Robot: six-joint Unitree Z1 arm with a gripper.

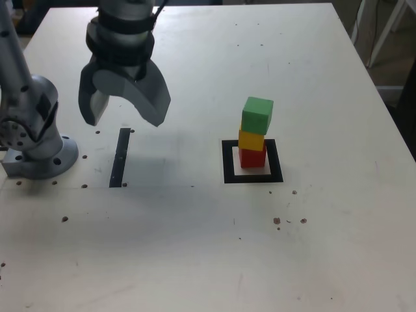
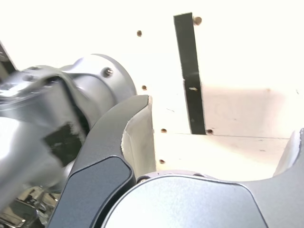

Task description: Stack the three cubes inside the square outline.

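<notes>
The robot's empty hand (image 1: pixel 123 109) was spread wide near the black strip (image 1: pixel 120 158), well apart from the green cube (image 1: pixel 257 116) atop the yellow cube (image 1: pixel 251 140) and red cube (image 1: pixel 253 156) inside the black square outline (image 1: pixel 228 162), so stacking seemed finished, needing only a clear retreat.

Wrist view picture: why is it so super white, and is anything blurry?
Wrist view: the tabletop is overexposed, nearly white; the arm's grey base looks smeary. Exterior view: softer light, with the green cube fairly clear.
</notes>
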